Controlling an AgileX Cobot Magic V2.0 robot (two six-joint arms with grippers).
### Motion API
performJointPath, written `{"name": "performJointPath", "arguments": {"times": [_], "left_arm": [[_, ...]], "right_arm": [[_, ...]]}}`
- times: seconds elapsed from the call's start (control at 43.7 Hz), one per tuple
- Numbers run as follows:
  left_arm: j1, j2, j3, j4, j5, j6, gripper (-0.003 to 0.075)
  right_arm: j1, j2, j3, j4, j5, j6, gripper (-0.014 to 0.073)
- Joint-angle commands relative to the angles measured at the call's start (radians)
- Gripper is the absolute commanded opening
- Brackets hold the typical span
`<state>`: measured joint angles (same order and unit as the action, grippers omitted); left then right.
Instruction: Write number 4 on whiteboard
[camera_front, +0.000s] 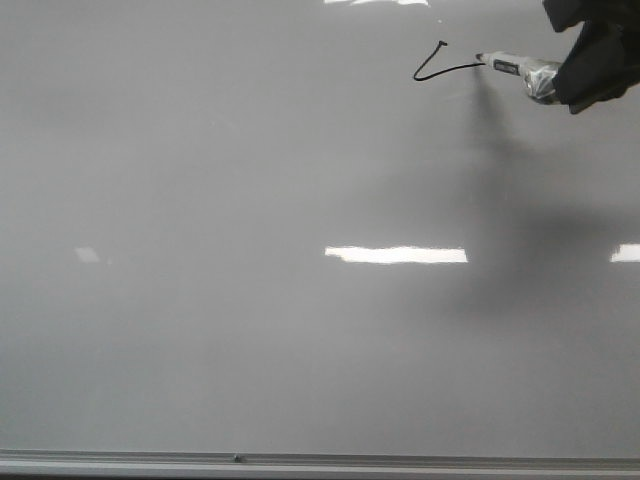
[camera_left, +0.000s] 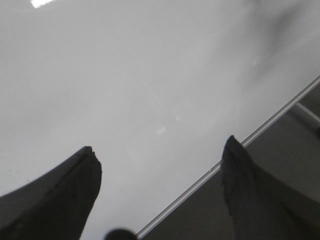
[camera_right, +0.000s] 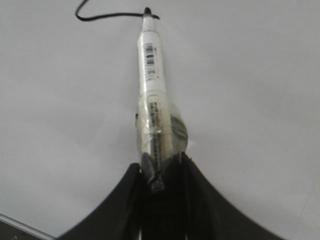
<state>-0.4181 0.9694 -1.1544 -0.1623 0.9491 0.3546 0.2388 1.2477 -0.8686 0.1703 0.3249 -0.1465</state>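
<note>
Left gripper: in its wrist view the two dark fingers stand spread with nothing between them, over bare board near the grey bottom rail. I count it idle.

The whiteboard fills the front view, glossy pale grey, with bright reflections mid-frame. I judge it rigid and slick: it will take pen pressure without give, but the tip could skate if I lean too hard or at a shallow angle.

Upper right of the front view: the number 4 is only begun. An angled stroke bends into a crossbar; no vertical line yet. The ink line ends at the pen tip, which looks to be touching the board.

The marker is a slim white barrel with a barcode label and what looks like clear tape wrapped round its rear. Light, stiff, smooth-sided, I judge. It is held at the back end, a long lever that may pivot under side load, so strokes should stay gentle.

Right gripper, far upper right: jaws pinched on the marker's rear.
</note>
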Motion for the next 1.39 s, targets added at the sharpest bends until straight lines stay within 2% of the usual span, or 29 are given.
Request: {"name": "performJointPath", "arguments": {"times": [0.0, 0.229, 0.549, 0.663, 0.892, 1.189, 1.372], "left_arm": [[0.003, -0.009, -0.032, -0.014, -0.073, -0.010, 0.0493], [0.003, -0.009, -0.032, -0.014, -0.089, -0.010, 0.0493], [0.003, -0.009, -0.032, -0.014, -0.091, -0.010, 0.0493], [0.003, -0.009, -0.032, -0.014, -0.091, -0.010, 0.0493], [0.003, -0.009, -0.032, -0.014, -0.095, -0.010, 0.0493], [0.003, -0.009, -0.032, -0.014, -0.095, -0.010, 0.0493], [0.003, -0.009, -0.032, -0.014, -0.121, -0.002, 0.0493]], "right_arm": [[0.013, -0.036, -0.037, -0.008, -0.107, -0.006, -0.0069], [0.018, -0.032, -0.037, -0.008, -0.173, -0.006, -0.0069], [0.020, 0.024, -0.036, -0.008, -0.192, -0.006, -0.0069], [0.020, 0.055, -0.036, -0.008, -0.136, -0.006, -0.0069], [0.020, 0.074, -0.036, -0.008, 0.082, -0.019, -0.0069], [0.020, 0.063, -0.036, -0.008, 0.095, -0.033, -0.0069], [0.021, -0.070, -0.036, -0.008, 0.146, -0.033, -0.0069]]}}
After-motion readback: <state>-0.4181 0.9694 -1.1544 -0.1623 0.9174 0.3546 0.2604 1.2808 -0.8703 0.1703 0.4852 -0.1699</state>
